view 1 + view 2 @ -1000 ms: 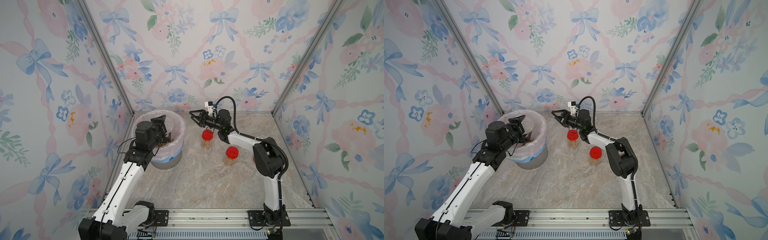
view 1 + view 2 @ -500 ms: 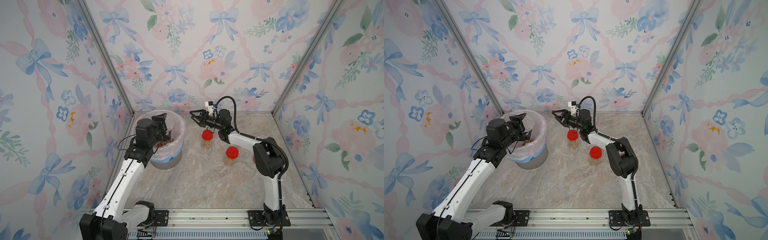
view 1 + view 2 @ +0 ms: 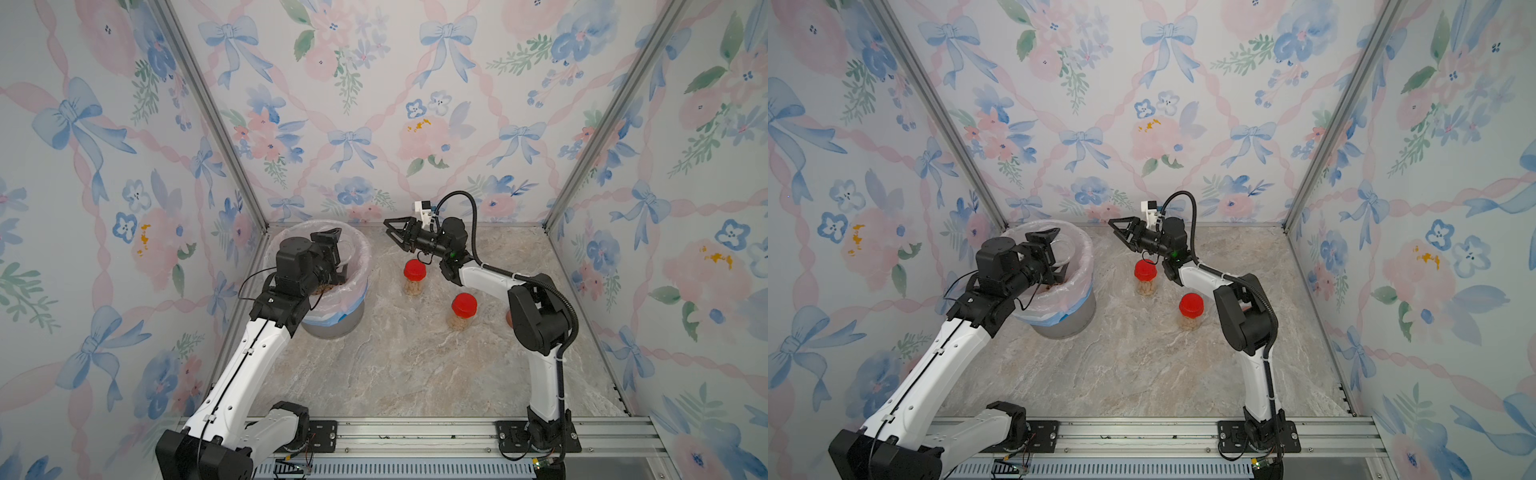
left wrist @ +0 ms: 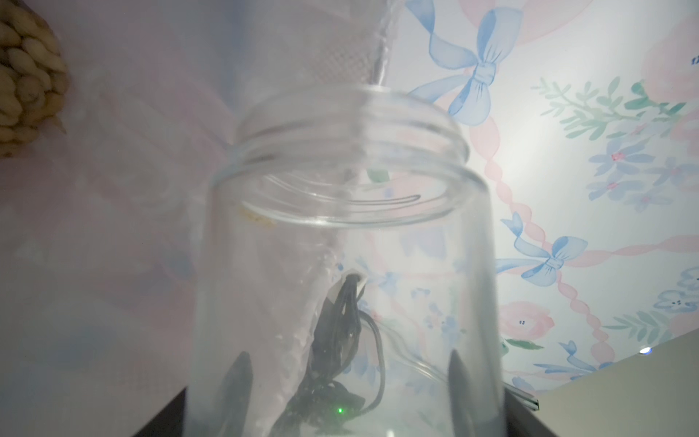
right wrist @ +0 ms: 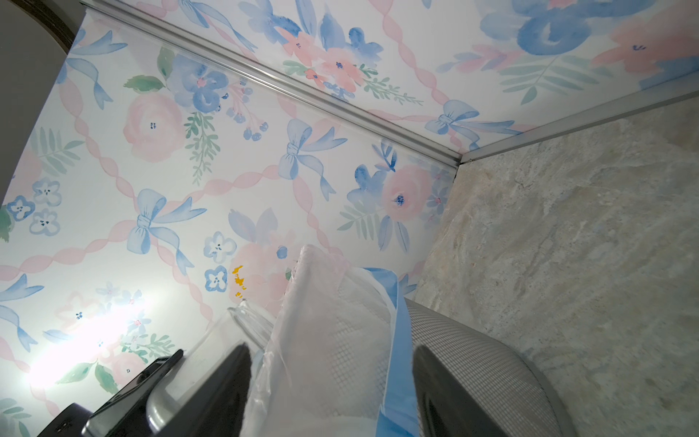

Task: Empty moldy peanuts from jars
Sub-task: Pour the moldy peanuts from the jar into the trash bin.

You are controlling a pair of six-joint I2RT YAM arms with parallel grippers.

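The left gripper [image 3: 1054, 256] is holding a clear jar [image 3: 1065, 250] tipped over the lined bin [image 3: 1068, 325]. The right gripper [image 3: 1111, 223] is hovering empty beside the bin, fingers [image 3: 1122, 220] pointing toward it. One red-lidded jar [image 3: 1145, 277] and a second red-lidded jar [image 3: 1190, 311], both holding peanuts [image 3: 1146, 289], are standing upright on the tabletop [image 3: 1142, 374].

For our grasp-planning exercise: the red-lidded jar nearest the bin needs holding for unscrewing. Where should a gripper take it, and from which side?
Probably its clear body, below the red lid, approached level from the open front side: the jar stands upright and the lid must stay free.
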